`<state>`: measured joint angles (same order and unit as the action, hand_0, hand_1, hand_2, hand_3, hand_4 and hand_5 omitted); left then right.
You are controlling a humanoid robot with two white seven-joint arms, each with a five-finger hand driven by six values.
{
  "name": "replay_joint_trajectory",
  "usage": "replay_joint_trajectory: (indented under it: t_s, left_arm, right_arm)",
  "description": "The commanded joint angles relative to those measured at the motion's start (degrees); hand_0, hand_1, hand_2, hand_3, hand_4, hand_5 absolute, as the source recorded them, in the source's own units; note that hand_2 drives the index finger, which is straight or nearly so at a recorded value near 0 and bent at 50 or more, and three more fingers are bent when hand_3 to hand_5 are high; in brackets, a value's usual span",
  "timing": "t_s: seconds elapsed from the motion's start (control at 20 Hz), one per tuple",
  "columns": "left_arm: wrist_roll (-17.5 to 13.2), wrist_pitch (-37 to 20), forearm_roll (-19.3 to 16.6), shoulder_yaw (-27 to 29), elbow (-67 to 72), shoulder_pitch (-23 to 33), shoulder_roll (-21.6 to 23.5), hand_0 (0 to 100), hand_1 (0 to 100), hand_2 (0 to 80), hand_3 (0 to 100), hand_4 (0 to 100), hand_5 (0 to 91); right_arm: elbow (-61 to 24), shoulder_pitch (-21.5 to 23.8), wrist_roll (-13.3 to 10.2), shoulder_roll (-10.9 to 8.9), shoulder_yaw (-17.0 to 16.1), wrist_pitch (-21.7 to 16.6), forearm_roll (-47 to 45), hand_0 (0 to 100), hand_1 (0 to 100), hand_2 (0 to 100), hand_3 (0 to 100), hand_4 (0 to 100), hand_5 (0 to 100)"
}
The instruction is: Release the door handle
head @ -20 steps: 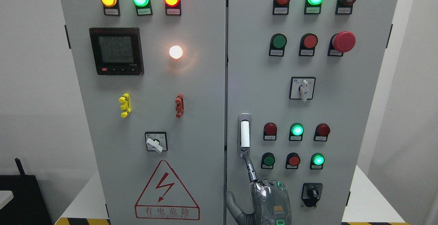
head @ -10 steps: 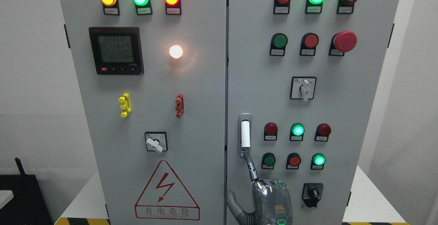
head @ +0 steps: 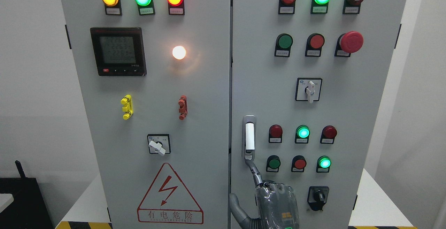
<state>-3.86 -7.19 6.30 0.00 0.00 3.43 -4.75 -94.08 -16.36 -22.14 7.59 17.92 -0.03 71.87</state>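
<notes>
The grey steel control cabinet (head: 195,93) stands with both doors shut. The door handle (head: 248,136), a silver recessed latch with a white insert, sits at the left edge of the right-hand door, level with the lower rows of buttons.

One grey robotic hand (head: 275,203) under a clear cover rises from the bottom edge just right of the middle, which points to the right arm. One extended finger (head: 255,173) reaches up — its tip touches, or sits just beside, the handle's lower end. The other fingers are hidden behind the back of the hand, so nothing is seen grasped. The left hand is not in view.

Recommended: draw the finger straight down and away from the door (no sideways drag), so the latch is not hooked. Keep clear of the red push button (head: 299,163) and the black rotary switch (head: 317,197) — both lie near the hand.
</notes>
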Motion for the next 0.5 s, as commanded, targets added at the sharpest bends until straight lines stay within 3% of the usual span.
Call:
replay_joint_trajectory:
  t_s: [0.0,0.45]
  left_arm:
    - [-0.1,-0.02,0.03,-0.7,-0.88,0.0,0.0,12,39,0.0,0,0,0.0]
    - [-0.1,-0.02,0.03,-0.7,-0.88,0.0,0.0,12,39,0.0,0,0,0.0]
  right_arm:
    - [-0.49,0.46,-2.21,0.06,-1.66,-1.73,-0.41,45,39,48,100,100,98]
    - [-0.49,0.37,-1.86,0.41,-1.84,-1.46,-0.68,49,38,66,100,100,97]
